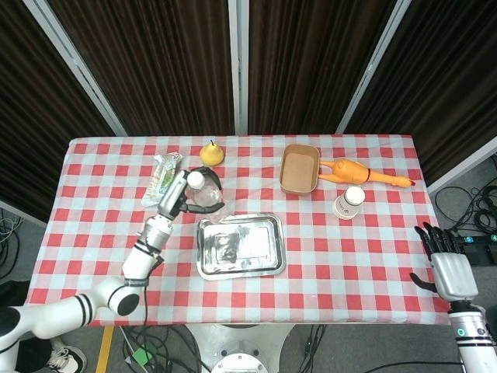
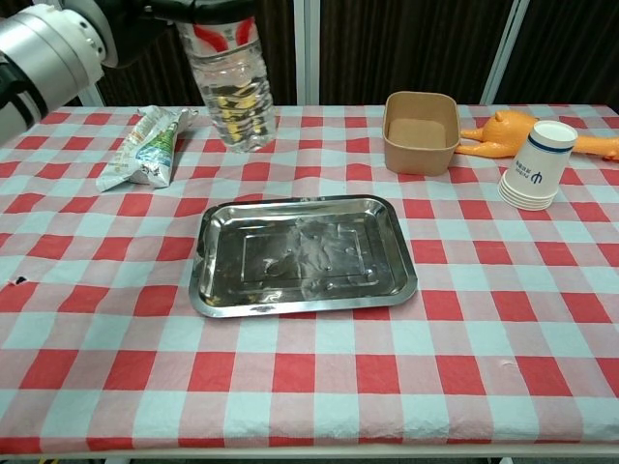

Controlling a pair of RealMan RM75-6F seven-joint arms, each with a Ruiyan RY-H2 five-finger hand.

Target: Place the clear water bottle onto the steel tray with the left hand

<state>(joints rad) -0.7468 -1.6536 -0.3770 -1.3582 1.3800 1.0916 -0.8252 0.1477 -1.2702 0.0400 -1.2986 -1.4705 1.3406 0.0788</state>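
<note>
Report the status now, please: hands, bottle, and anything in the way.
Left hand grips water bottle, lifted, near steel tray far-left corner. Right hand open, off table edge. Tray bare, nothing in the way.

1. A yellow pear (image 1: 210,152) stands far, left of centre on the checked worktop (image 2: 542,319).
2. A crumpled snack packet (image 2: 145,148) lies far left.
3. A brown paper box (image 2: 421,131) sits far right, an orange rubber chicken (image 2: 498,131) just right of it.
4. Stacked paper cups (image 2: 538,165) stand right.
</note>
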